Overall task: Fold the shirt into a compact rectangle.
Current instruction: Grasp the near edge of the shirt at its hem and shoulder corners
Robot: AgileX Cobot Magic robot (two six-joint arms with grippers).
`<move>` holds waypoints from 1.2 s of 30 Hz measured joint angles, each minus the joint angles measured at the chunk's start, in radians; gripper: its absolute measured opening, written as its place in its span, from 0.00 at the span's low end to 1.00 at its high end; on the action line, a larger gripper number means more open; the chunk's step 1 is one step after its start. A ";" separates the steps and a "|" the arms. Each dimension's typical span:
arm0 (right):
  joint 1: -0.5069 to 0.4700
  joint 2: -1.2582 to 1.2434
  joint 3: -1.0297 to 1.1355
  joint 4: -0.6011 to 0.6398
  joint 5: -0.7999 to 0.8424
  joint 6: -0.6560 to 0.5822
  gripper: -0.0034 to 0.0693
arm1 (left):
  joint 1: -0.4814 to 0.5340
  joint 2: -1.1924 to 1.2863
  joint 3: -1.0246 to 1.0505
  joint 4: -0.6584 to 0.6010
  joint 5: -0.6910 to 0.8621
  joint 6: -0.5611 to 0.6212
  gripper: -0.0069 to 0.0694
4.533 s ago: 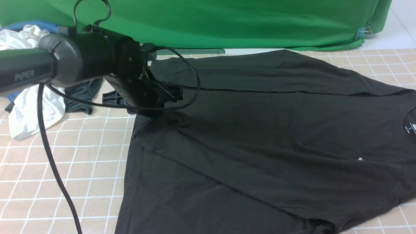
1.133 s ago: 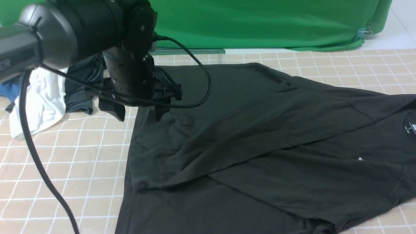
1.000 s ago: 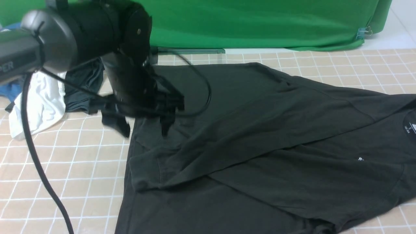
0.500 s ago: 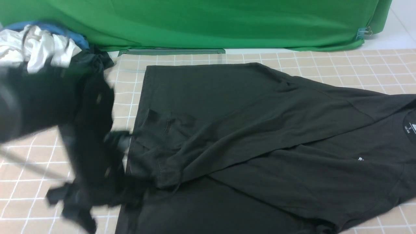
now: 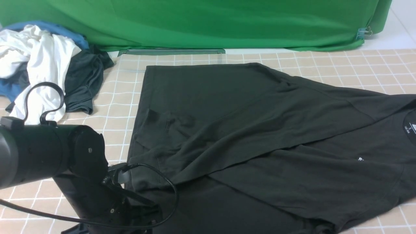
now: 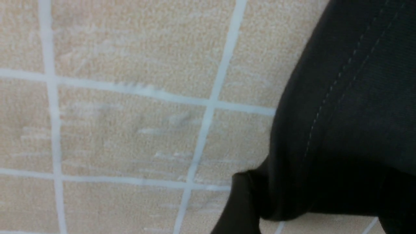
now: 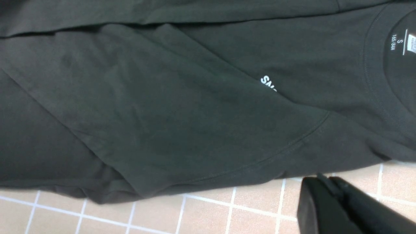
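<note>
The black shirt (image 5: 260, 130) lies spread on the checked mat, its far side folded forward over the middle; its neck label (image 5: 410, 128) and a bit of white print (image 5: 360, 159) sit at the right. My left gripper (image 5: 123, 227) is low at the shirt's near left corner. In the left wrist view it (image 6: 315, 182) stands open, fingers (image 6: 240, 201) wide apart with the stitched hem (image 6: 325, 130) between them. My right gripper (image 7: 320, 178) is shut with nothing in it, over the mat just off the shirt's sleeve edge (image 7: 292, 146). It is outside the front view.
A heap of white, blue and dark grey garments (image 5: 42, 61) lies at the back left. A green backdrop (image 5: 208, 22) closes off the far side. The left arm's cable (image 5: 169, 195) loops over the shirt's near left part.
The shirt's far side has been folded forward. My left gripper has let go of it and swung from the far left corner down to the near left corner. The shirt has stayed put.
</note>
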 joint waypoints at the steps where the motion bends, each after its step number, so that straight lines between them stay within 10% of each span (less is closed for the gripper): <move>1: 0.000 0.000 0.000 0.000 0.000 0.000 0.08 | 0.000 0.000 0.000 0.002 -0.005 0.000 0.77; 9: 0.000 0.000 0.000 0.000 0.000 -0.001 0.08 | 0.000 -0.005 0.002 0.008 -0.058 -0.029 0.63; 16: 0.000 0.000 0.000 0.000 0.002 -0.001 0.09 | 0.000 -0.015 0.003 0.026 -0.135 -0.036 0.16; 26: 0.048 0.040 0.038 0.092 0.047 -0.054 0.11 | 0.000 -0.176 0.007 0.040 -0.114 -0.036 0.13; 36: 0.517 0.344 0.063 -0.038 -0.004 -0.013 0.65 | 0.000 -0.209 -0.007 0.101 -0.081 -0.036 0.13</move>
